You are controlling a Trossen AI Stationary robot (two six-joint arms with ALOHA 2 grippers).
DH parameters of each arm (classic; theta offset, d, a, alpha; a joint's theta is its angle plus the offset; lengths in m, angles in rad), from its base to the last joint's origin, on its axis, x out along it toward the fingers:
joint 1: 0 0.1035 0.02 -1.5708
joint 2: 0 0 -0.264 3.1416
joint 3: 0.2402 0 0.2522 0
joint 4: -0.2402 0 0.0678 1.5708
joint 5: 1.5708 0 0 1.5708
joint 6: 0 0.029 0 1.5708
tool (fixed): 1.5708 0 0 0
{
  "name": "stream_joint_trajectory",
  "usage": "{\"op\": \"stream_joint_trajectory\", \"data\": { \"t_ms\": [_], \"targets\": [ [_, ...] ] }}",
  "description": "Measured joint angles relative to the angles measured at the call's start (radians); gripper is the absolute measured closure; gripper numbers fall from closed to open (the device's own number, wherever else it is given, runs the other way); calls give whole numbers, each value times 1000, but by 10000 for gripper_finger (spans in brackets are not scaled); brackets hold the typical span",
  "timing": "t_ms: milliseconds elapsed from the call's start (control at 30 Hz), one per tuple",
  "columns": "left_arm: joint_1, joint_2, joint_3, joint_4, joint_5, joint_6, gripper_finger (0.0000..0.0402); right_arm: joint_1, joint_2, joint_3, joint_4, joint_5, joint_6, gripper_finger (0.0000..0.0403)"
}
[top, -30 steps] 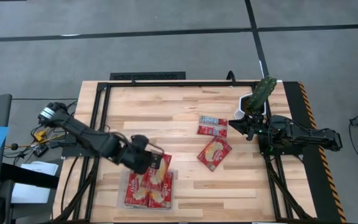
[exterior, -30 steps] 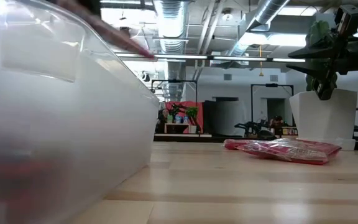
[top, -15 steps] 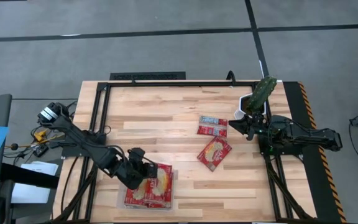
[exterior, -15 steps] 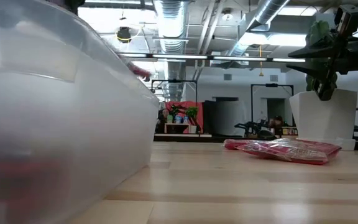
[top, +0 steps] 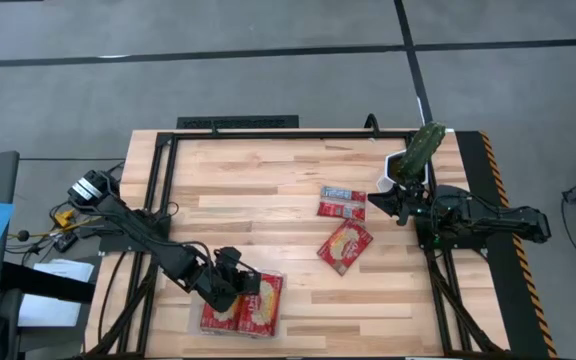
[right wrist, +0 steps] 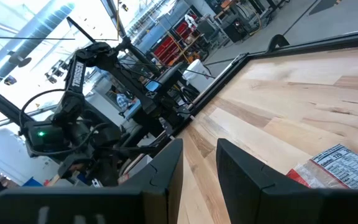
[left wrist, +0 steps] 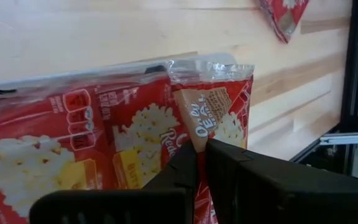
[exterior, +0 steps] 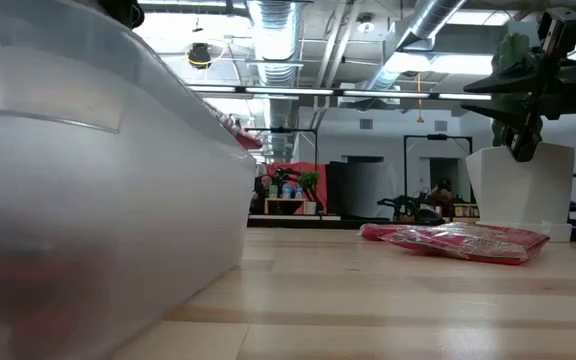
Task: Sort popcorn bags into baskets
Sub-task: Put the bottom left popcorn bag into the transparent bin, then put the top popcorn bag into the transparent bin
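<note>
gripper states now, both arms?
Left gripper: shut on a popcorn bag over the clear tray.
Right gripper: open, empty, beside the white bowl.

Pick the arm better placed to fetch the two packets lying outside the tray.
Right, probably. The right hand hovers open beside both loose packets, while the left hand is down in the tray, shut on a popcorn bag.
</note>
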Motion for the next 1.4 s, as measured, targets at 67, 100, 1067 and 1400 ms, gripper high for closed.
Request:
{"op": "stream_joint_trajectory", "data": {
  "t_ms": [67,100,1067,1400],
  "targets": [
    [0,0,0,-5,-10,-5,397,0,0,0,0,0,0,280],
    [0,0,0,-4,-10,-8,396,0,0,0,0,0,-1,280],
    [-2,0,0,-49,1,-102,284,0,0,0,0,-1,-11,280],
    [17,-125,0,-139,53,-4,245,0,0,0,0,0,-34,280]
  ]
}}
